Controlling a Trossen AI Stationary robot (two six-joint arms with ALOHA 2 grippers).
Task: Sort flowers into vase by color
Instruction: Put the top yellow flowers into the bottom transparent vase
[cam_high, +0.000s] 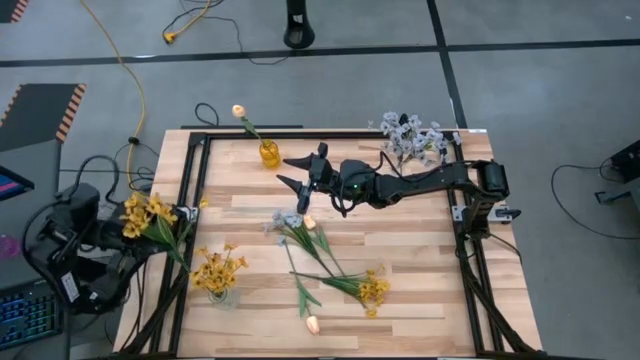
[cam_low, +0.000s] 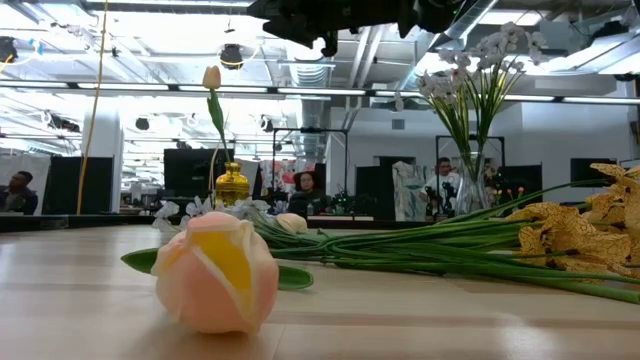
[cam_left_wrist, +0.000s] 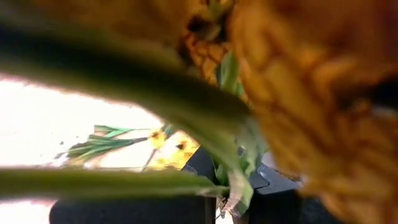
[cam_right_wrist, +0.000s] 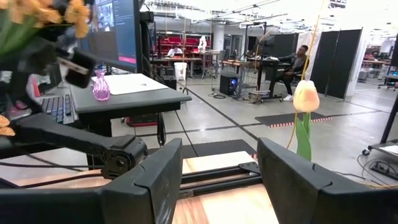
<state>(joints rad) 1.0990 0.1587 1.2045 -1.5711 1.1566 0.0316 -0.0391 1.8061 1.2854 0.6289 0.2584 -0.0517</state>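
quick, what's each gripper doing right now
Left gripper: at the table's left edge, shut on the yellow flowers.
Right gripper: open and empty, beside the yellow vase.

A peach-cream tulip-like bud on a green stem (cam_high: 239, 112) stands upright in a small amber glass vase (cam_high: 269, 153) at the table's far side. Pale blue-white blossom sprays (cam_high: 408, 137) fill a clear vase at the far right corner. Yellow blossom clusters (cam_high: 217, 269) sit in a clear vase near the front left. A second yellow sprig (cam_high: 146, 214) is held up at the table's left edge. Mid-table lie loose flowers: a pale blue spray (cam_high: 287, 222), two peach buds (cam_high: 312, 323), and a yellow cluster (cam_high: 373, 289), their green stems crossing.
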